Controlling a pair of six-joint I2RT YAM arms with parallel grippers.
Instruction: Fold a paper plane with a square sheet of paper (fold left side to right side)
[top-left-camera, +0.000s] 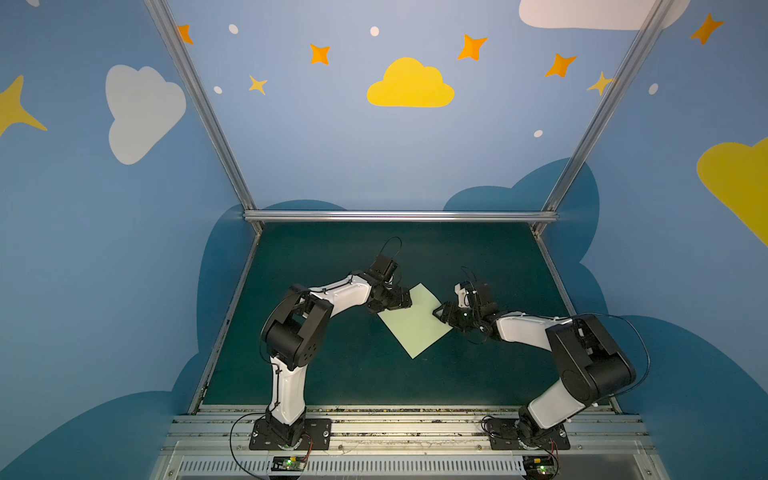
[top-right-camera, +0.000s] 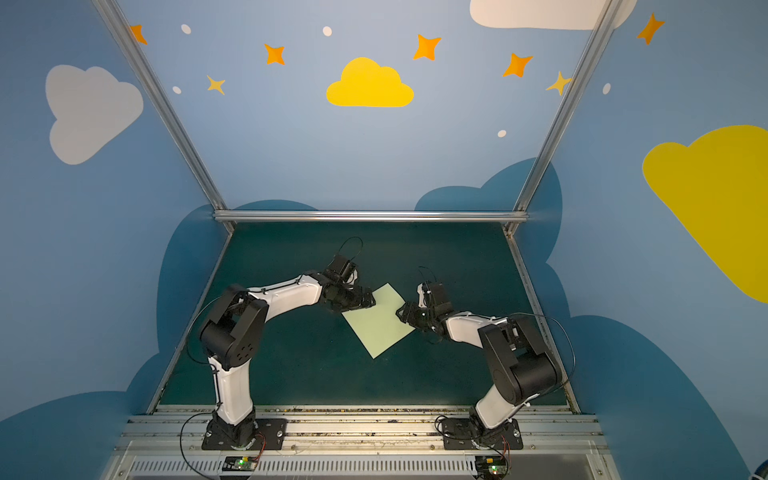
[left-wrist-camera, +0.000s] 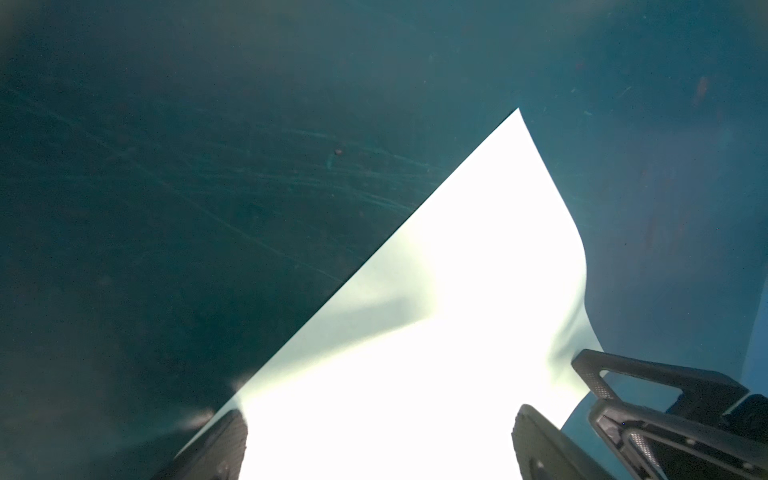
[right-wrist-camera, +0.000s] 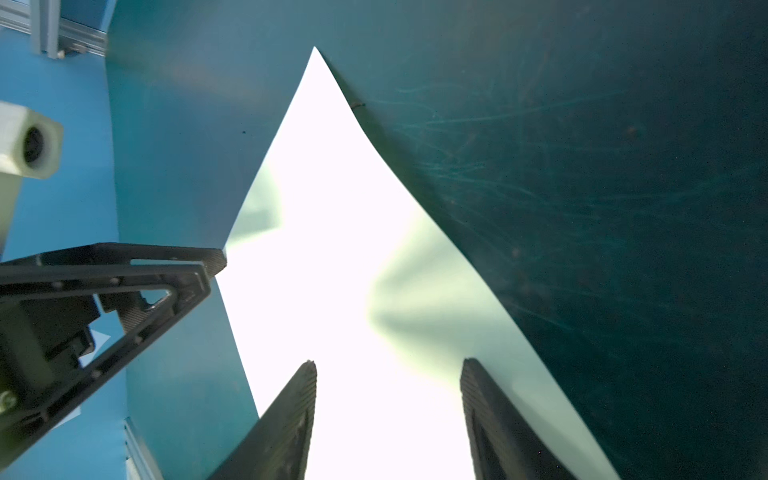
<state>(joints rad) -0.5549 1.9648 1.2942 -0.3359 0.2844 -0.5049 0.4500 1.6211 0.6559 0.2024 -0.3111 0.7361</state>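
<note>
Pale-green square sheet of paper (top-left-camera: 415, 322) lies on the dark green table mat (top-left-camera: 353, 374), in the middle between my two arms. In both top views it is turned so that one corner points at the far wall, and its outline reads as a single layer (top-right-camera: 376, 322).

My left gripper (top-left-camera: 405, 301) is low over the sheet's upper-left edge. Left wrist view: jaws spread wide, one ribbed black finger (left-wrist-camera: 232, 436) at the paper's border and the other well in over the paper, bright sheet (left-wrist-camera: 436, 332) filling the gap. Nothing is clamped.

My right gripper (top-left-camera: 438, 311) sits at the sheet's right-hand corner, facing the left one across the paper. Right wrist view: jaws apart, narrower than the left pair, both fingers (right-wrist-camera: 303, 395) showing above the paper (right-wrist-camera: 332, 249), which fills the gap between them. I see no pinch on the sheet. I cannot tell if the tips press down on it.

Each wrist view catches the opposite tool: the right gripper (left-wrist-camera: 590, 386) at the sheet's edge, the left gripper (right-wrist-camera: 214, 270) with a tip touching the border.

The paper is not fully flat. Soft shadowed ripples run across it, and the edge beside the right gripper curves upward.

Both arm bases are bolted to the aluminium rail (top-left-camera: 415, 428) at the near side.
</note>
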